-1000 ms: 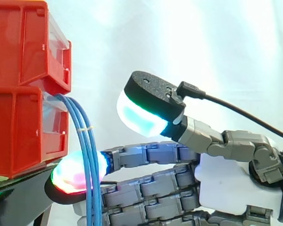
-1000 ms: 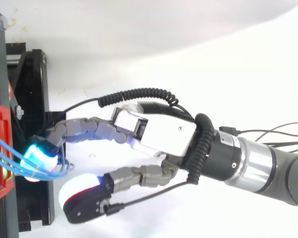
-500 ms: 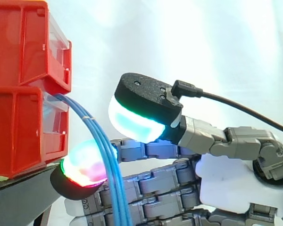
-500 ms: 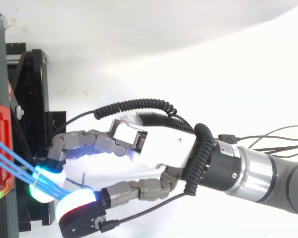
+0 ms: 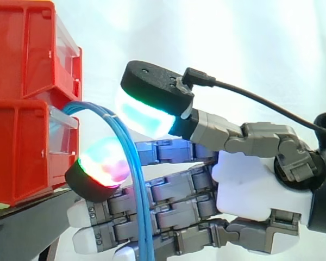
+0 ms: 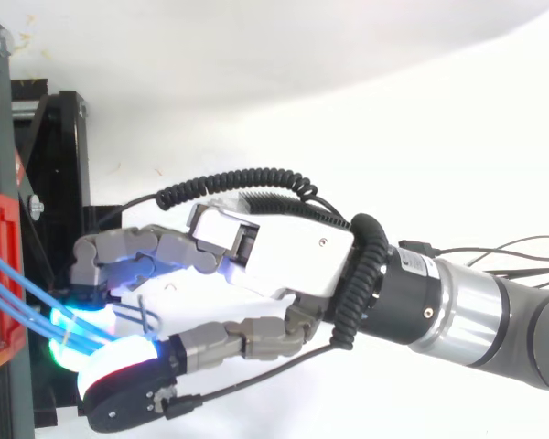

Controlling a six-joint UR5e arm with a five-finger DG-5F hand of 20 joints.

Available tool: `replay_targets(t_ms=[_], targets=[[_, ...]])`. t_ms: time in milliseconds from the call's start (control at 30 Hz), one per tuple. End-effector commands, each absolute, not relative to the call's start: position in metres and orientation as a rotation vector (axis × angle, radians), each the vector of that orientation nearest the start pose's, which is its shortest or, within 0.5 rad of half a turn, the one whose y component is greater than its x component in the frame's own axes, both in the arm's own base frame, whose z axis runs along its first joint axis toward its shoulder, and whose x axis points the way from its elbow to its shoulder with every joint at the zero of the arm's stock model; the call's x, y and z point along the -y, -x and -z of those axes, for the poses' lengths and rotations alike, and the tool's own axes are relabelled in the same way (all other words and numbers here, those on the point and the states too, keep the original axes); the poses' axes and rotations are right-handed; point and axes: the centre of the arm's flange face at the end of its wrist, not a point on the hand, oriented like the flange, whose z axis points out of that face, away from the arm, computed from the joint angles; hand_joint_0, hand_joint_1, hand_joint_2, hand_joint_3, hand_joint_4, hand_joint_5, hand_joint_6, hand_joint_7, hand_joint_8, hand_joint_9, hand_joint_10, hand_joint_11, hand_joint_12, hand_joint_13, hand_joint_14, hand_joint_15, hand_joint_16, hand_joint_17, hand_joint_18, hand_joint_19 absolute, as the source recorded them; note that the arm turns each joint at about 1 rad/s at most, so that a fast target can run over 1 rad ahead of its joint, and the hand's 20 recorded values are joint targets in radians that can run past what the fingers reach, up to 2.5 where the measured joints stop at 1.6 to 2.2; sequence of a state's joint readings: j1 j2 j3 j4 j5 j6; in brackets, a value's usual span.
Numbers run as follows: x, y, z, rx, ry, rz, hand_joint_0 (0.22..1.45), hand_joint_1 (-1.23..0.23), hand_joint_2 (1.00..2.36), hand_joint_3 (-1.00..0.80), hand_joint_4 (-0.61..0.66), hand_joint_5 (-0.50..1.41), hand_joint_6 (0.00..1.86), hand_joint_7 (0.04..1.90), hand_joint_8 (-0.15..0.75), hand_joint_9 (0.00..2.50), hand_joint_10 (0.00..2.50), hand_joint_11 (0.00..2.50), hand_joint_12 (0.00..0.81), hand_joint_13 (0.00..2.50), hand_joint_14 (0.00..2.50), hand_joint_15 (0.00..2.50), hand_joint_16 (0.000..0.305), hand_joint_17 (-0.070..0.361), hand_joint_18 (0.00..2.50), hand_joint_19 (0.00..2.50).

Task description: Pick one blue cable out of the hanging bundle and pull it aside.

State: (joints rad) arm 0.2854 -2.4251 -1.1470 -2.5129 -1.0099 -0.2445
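Centrally, the hand (image 5: 255,185) reaches left from the right edge, with its thumb and a glowing finger pad (image 5: 100,166) pinched together on the blue cables (image 5: 131,163). The cables leave the lower of two stacked red bins (image 5: 27,103) at the left, arch rightward, and hang down across the other fingers.

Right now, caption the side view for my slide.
Hand pinches blue cables bowed out from the stacked red bins.
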Motion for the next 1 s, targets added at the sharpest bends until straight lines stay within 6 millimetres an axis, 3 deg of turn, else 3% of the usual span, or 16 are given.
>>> replay_targets(t_ms=[0, 200, 633, 967], targets=[[-0.034, -0.801, -0.2, -0.969, -1.141, -0.95, 0.59, -0.55, 1.01, -0.38, 0.26, -0.06, 0.5, 1.36, 0.328, 0.8, 0.0, 0.17, 0.354, 0.63, 0.01, 0.23, 0.052, 0.118, 0.71, 0.41], [-0.027, -0.8, -0.199, -0.961, -1.164, -0.956, 0.59, -0.54, 1.01, -0.38, 0.23, -0.07, 0.54, 1.37, 0.328, 0.81, 0.01, 0.18, 0.353, 0.64, 0.01, 0.23, 0.052, 0.117, 0.72, 0.41], [-0.021, -0.801, -0.202, -0.958, -1.175, -0.952, 0.6, -0.53, 1.02, -0.33, 0.24, -0.11, 0.69, 1.16, 0.333, 0.82, 0.01, 0.24, 0.354, 0.66, 0.01, 0.25, 0.052, 0.117, 0.74, 0.42], [-0.016, -0.798, -0.198, -0.958, -1.223, -0.971, 0.59, -0.66, 1.02, -0.23, 0.27, -0.18, 0.85, 1.09, 0.332, 0.77, 0.01, 0.39, 0.365, 0.63, 0.01, 0.27, 0.054, 0.12, 0.74, 0.41]])
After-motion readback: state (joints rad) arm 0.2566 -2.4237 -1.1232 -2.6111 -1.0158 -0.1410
